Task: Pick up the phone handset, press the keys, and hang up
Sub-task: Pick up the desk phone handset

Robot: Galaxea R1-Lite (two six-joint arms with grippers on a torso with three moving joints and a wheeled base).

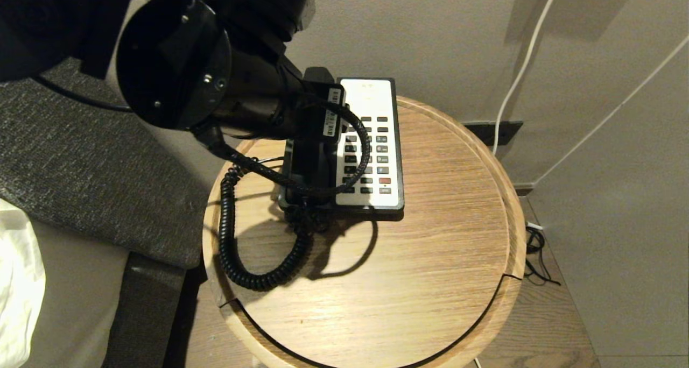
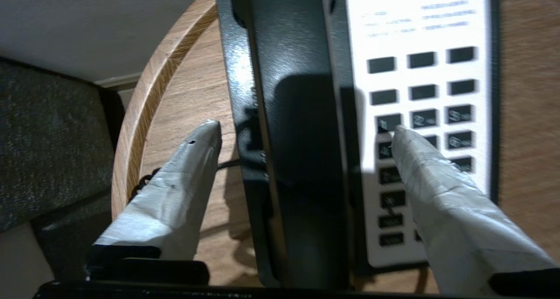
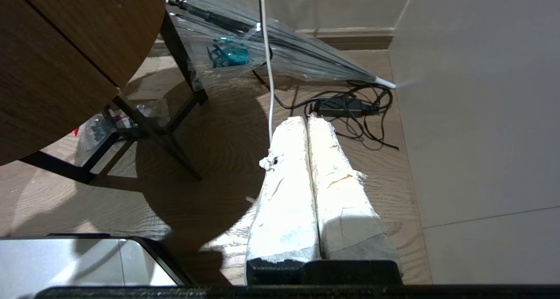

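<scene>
Left wrist view: the left tool point(image 2: 305, 130) stands wide, its two tape-wrapped fingers point(image 2: 175, 194) straddling the long glossy black plastic phone handset point(image 2: 297, 128) without touching it. The handset lies in the cradle along the left side of the black-and-white desk phone base point(image 1: 377, 99). One fingertip hangs over bare wood beside the base; the other hangs over the grid of small dark grey rectangular keys point(image 2: 422, 117) in the white faceplate.

Head view: the base sits on the round light wooden counter point(image 1: 430, 260), near its far edge and left of centre. The black coiled cord point(image 1: 231, 239) loops from the base's near end toward the counter's left edge. The left arm covers most of the handset.

Right wrist view: the right tool point(image 3: 308, 120) hangs over the wooden floor point(image 3: 210, 159) beside the counter, fingers pressed together, holding nothing.
</scene>
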